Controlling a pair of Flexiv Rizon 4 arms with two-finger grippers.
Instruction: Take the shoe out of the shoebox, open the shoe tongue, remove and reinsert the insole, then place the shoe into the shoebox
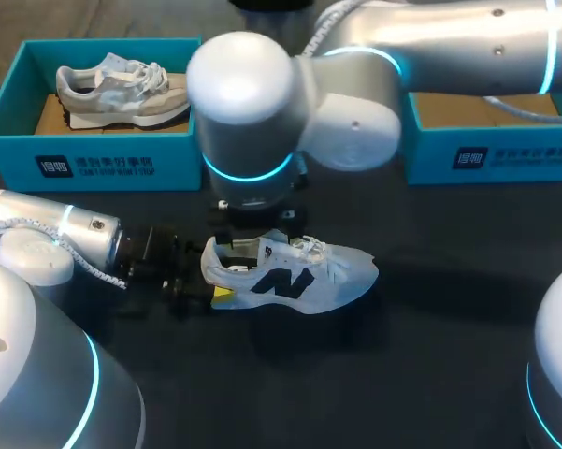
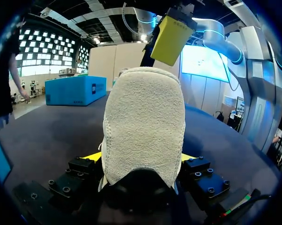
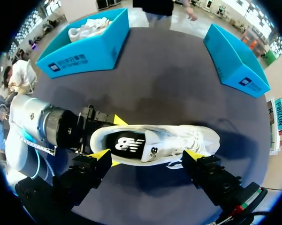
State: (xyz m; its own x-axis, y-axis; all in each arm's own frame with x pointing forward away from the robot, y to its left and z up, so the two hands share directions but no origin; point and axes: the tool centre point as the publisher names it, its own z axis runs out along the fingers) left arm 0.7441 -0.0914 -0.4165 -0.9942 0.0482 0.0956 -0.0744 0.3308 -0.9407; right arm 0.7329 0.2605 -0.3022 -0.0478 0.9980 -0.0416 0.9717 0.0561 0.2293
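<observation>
The shoe (image 1: 295,276) lies on the dark table (image 1: 449,355), near the middle. The left gripper (image 2: 141,159) squeezes its heel from both sides. The right gripper (image 3: 149,157) hangs above, fingers wide apart, holding nothing

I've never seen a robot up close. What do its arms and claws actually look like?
Both the left arm and right arm are smooth silver-white tubes with bulbous joints ringed by glowing cyan bands. A white braided cable loops along the left one. The left claw and right claw are blocky black, studded with bolts, each with two yellow-tipped fingers.
</observation>
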